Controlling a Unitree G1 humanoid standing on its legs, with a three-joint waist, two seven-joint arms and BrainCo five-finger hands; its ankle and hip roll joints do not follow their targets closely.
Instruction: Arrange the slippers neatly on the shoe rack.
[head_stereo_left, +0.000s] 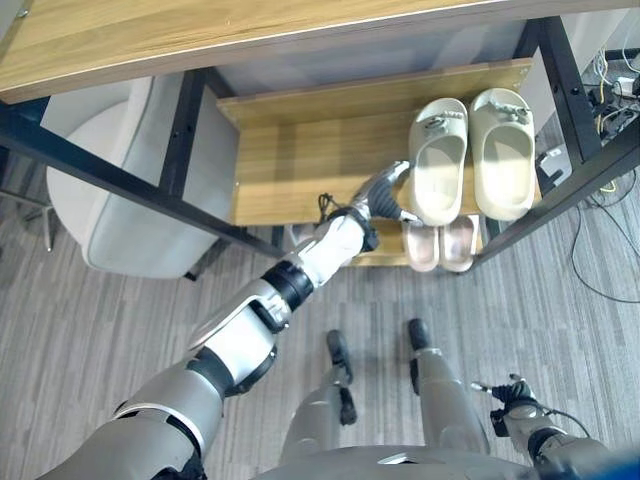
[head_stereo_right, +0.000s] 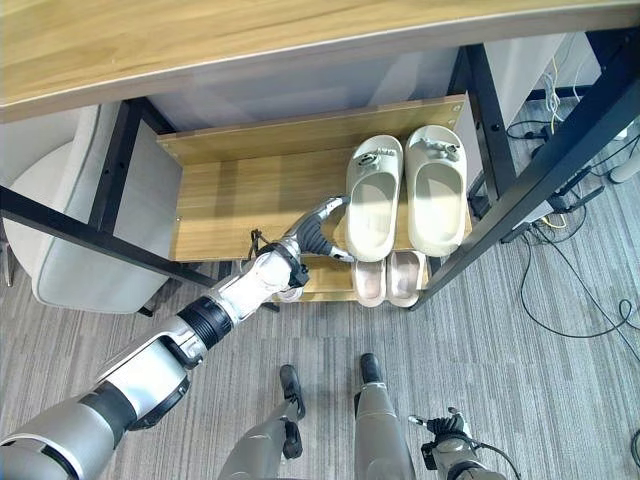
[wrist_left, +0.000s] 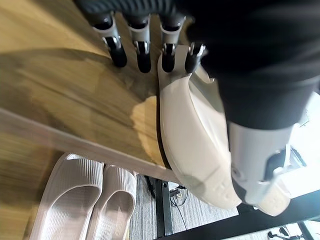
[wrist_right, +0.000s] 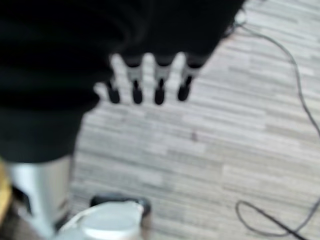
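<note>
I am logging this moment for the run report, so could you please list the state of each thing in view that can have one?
Left cream slipper: flat on the upper shelf, sole down, left robot hand at its heel.
Right cream slipper: flat on the upper shelf, beside the first.
Pink slippers: paired side by side on the lower shelf.
Left robot hand: open, straight fingers against the slipper's side.
Right robot hand: open, holding nothing, above the floor.

1. The floor (head_stereo_left: 120, 330) is grey, with a wood-like stripe pattern.
2. A wooden desk (head_stereo_left: 200, 40) with a black metal frame (head_stereo_left: 120, 165) stands above.
3. A light grey chair (head_stereo_left: 120, 200) sits beside the desk.
4. Loose cables (head_stereo_right: 560, 290) lie on the floor beside the frame.
</note>
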